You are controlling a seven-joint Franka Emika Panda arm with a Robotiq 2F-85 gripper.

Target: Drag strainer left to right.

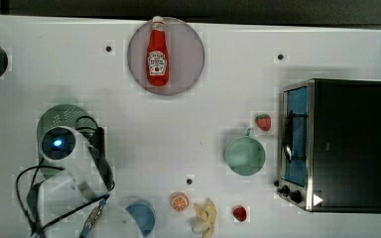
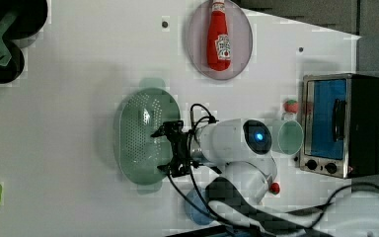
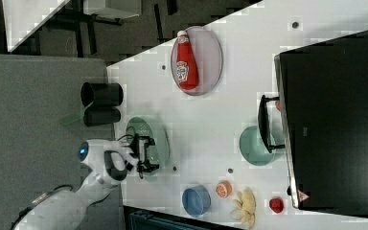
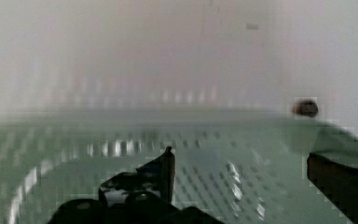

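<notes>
The strainer (image 2: 140, 136) is a pale green oblong colander with rows of small holes, lying flat on the white table toward the top view's left (image 1: 62, 115). My gripper (image 2: 167, 149) hangs open over the strainer's rim on the left view's right side, nothing between its black fingers. In the wrist view the perforated basin (image 4: 74, 154) lies right under the gripper (image 4: 237, 156): one finger (image 4: 163, 168) stands over the basin and the other (image 4: 340, 182) by the rim. In the right view the gripper (image 3: 148, 154) sits over the strainer's (image 3: 158, 139) lower end. I cannot tell if a finger touches it.
A ketchup bottle (image 1: 158, 52) lies on a grey plate (image 1: 188, 54) at the back. A mint-green cup (image 1: 245, 154), a strawberry (image 1: 263, 121) and a toaster oven (image 1: 335, 144) stand at the top view's right. A blue bowl (image 1: 144, 215), orange half (image 1: 179, 202) and banana (image 1: 206, 215) line the front edge.
</notes>
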